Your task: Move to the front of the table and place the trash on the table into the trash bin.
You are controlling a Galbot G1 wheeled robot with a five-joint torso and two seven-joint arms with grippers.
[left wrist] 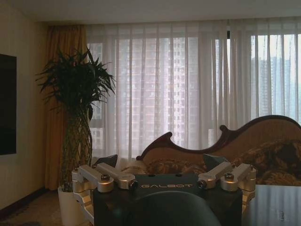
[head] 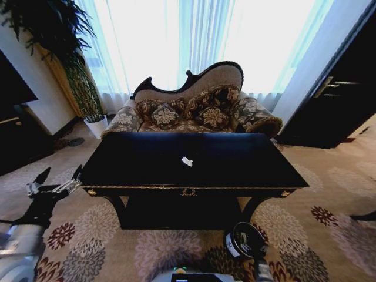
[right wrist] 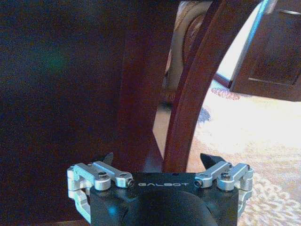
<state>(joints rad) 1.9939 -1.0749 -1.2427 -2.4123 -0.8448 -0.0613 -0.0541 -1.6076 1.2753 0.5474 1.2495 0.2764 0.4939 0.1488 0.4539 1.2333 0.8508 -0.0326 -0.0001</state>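
Facing the black table (head: pixel 194 158) head-on, sofa (head: pixel 194 106) behind it at 12 o'clock. One white scrap of trash (head: pixel 187 161) near the middle of the surface. Trash bin (head: pixel 244 239) on the carpet at 5 o'clock, front of the table. Left gripper (head: pixel 59 179) at 9 o'clock, fingers wide, empty. Right gripper (right wrist: pixel 157 162) low beside a table leg (right wrist: pixel 193 94), fingers wide, empty.

Glossy black table (head: pixel 235 161); crumpled white paper trash (head: pixel 187 161); patterned cloth sofa (head: pixel 194 111).

Head view high above the table (head: pixel 194 161); wrist views low (both toward sofa (left wrist: pixel 225 155)).
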